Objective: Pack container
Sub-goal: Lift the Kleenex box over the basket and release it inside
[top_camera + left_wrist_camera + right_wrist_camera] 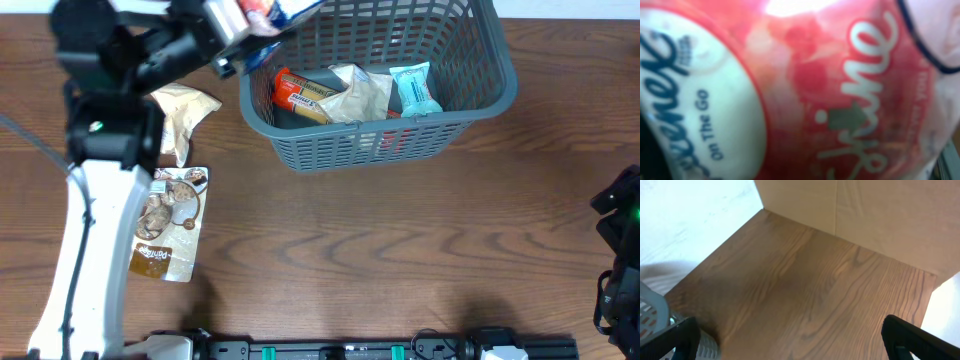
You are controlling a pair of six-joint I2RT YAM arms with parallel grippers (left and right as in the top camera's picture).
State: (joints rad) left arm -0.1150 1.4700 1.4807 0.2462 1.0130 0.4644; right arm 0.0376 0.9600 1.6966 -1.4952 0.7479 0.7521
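My left hand (250, 22) holds the tissue pack (805, 100) above the basket (380, 150) corner. I should go lower inside, then let go gently.

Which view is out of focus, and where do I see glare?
Left wrist view: the tissue packet fills the frame, blurred, with glare at top centre. Overhead view: sharp and evenly lit, the container crisp. Right wrist view: the table grain is sharp; the white wall at left is washed out.
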